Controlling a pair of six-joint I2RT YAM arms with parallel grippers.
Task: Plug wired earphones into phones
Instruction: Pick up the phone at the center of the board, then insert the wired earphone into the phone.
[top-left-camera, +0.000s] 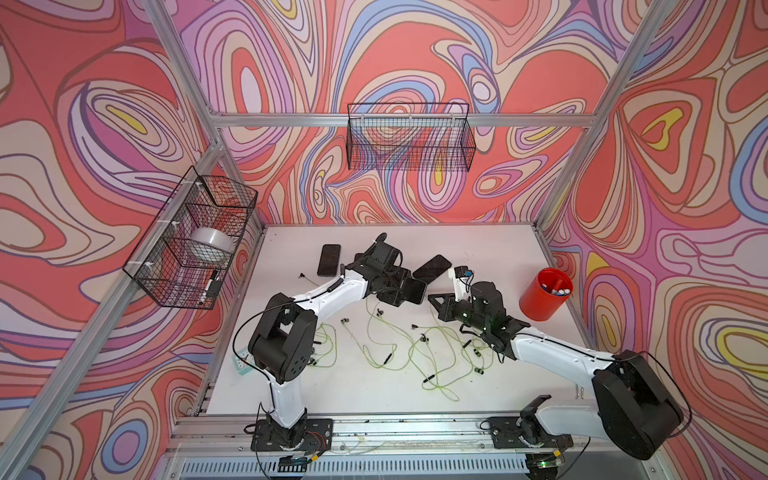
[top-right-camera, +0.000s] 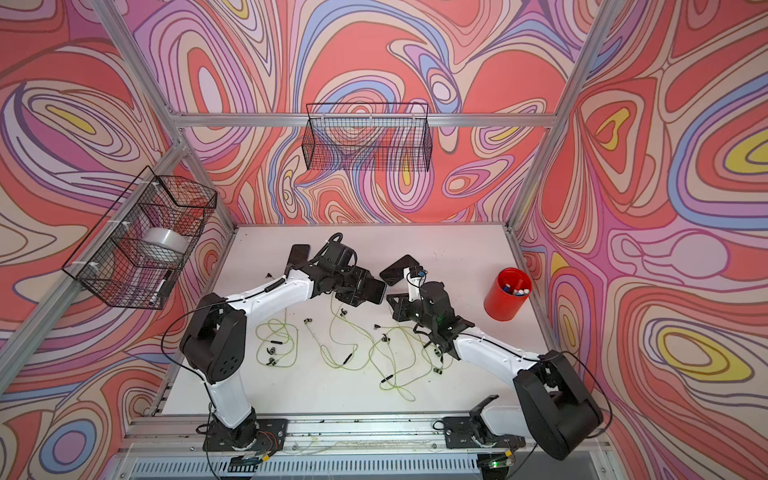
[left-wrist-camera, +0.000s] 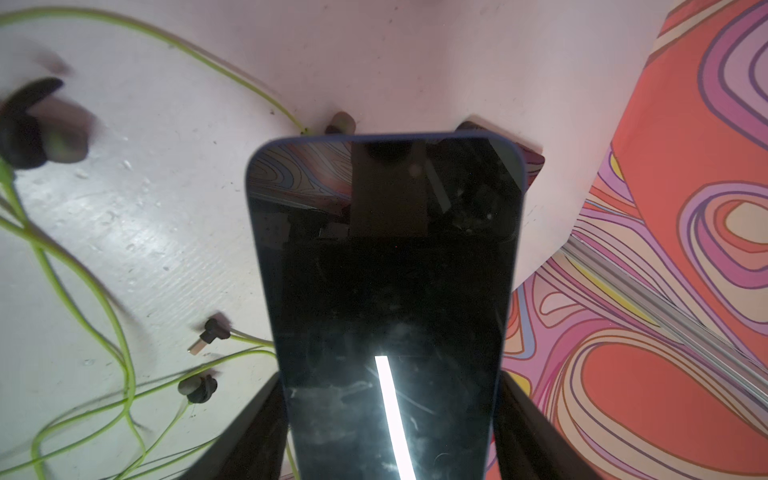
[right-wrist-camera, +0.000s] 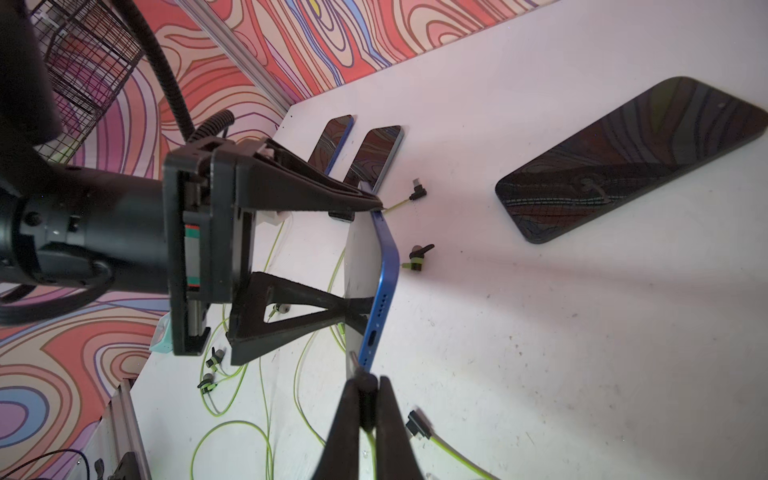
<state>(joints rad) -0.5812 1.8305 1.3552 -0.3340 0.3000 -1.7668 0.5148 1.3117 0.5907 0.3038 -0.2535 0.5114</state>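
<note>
While raised off the white tabletop (top-left-camera: 498, 249), clamped by its long edges in the left jaws: blue-rimmed phone (right-wrist-camera: 384, 266). Flat on the tabletop: three more phones, one (right-wrist-camera: 623, 162) apart, two (right-wrist-camera: 376, 153) side by side. Strewn between the arms: tangled yellow-green earphones (left-wrist-camera: 129, 374). Pinched tight in the right jaws: plug (right-wrist-camera: 354, 358), tip just beside the held phone's port.

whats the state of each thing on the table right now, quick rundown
left gripper: closed on the blue-edged phone, holding it off the table
blue-edged phone: lifted, port empty
right gripper: shut on an earphone plug
earphone plug: near the port, not inserted
three other phones: flat on the table, screens up
loose earphones: strewn on the table
red cup: upright, markers inside
</note>
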